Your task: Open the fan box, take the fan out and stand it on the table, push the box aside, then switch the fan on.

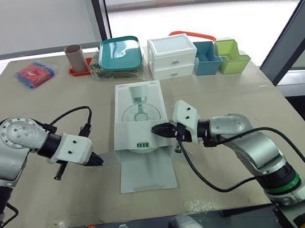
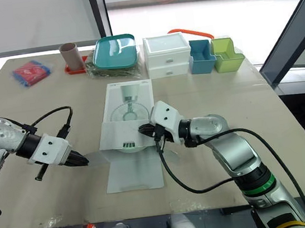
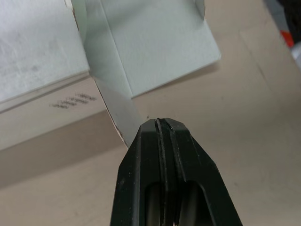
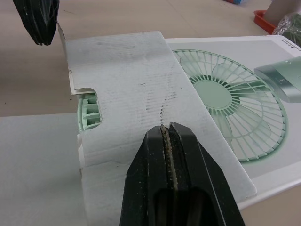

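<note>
Left eye view is giving you the whole picture, so start at the left side. The left gripper (image 1: 98, 160) is hovering low over the table (image 1: 28, 108) just beside the fan box (image 1: 138, 102). Its fingers are clenched, and the left wrist view is showing nothing between them. The tip is touching the corner of a thin side flap (image 3: 110, 94), which is running past the outside of one finger rather than into the grip.

Moving to the middle, the box is lying flat on its back with the printed fan facing up. Its big lid flap (image 1: 148, 176) is lying opened out on the table toward you. A white inner flap (image 4: 141, 94) is folded back on top of the box at the near end. Through its cut-out, the fan (image 4: 89, 113) is showing as green ribs, so it is sitting inside the box.

Further right, the right gripper (image 1: 155, 129) is also clenched on nothing, with its tip pressing on that inner flap.

By my reading, you are only partway through the task. The lid is down, and the inner flap is folded back, but the fan is still inside. Lifting the fan out, standing it up, pushing the box aside and switching the fan on are all left to do.
</note>
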{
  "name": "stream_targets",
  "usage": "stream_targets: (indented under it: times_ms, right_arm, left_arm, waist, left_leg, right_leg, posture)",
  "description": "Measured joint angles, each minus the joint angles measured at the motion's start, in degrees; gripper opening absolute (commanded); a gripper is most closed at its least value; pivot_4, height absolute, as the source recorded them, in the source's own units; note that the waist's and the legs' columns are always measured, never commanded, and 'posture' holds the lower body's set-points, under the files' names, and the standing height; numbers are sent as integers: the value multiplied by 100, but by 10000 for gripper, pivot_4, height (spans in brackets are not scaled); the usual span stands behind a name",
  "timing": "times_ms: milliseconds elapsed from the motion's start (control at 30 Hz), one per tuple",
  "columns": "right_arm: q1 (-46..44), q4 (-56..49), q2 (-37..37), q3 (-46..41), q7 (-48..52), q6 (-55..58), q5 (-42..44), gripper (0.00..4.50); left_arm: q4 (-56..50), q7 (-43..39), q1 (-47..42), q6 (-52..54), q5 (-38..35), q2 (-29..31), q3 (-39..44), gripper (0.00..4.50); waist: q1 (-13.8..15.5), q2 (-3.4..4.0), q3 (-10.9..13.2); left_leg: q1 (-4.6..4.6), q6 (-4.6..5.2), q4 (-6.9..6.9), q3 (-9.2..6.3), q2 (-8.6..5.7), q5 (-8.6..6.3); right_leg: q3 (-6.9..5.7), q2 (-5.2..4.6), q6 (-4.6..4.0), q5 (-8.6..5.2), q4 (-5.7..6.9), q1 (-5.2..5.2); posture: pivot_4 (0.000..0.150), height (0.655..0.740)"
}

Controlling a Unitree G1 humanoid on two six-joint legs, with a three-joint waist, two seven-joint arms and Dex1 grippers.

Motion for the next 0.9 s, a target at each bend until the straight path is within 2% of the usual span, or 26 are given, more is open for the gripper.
stream_targets:
  times_ms: [167, 300, 667, 900]
  right_arm:
    - [1, 0, 0, 0, -6, 3, -7, 621]
    - [0, 0, 0, 0, -5, 3, -11, 621]
    - [0, 5, 3, -2, -5, 1, -27, 621]
    - [0, 5, 4, -3, -5, 4, -27, 621]
  left_arm:
    - [93, 580, 121, 62, 65, -223, 43, 1859]
    - [81, 600, 150, 163, 14, -232, 68, 1859]
    - [-448, 1009, 781, 1305, -818, -591, 494, 1859]
    - [-661, 1177, 982, 1577, -948, -654, 567, 1859]
  waist:
    - [9, 0, 0]
    - [9, 0, 0]
    - [11, 0, 0]
    - [10, 0, 0]
  left_leg:
    - [1, 0, 3, -2, -2, 0]
    - [1, 0, 3, -2, -2, 0]
    - [0, 0, 7, -5, -2, 0]
    - [1, 0, 7, -5, -2, 0]
  right_leg:
    - [-1, -1, 0, 0, 4, 1]
    - [-1, -1, 0, 0, 5, 1]
    - [-4, -3, 0, 0, 7, 2]
    - [-4, -3, 0, 0, 7, 3]
  posture:
    - [1500, 7400]
    - [1500, 7400]
    - [1500, 7400]
    - [1500, 7400]
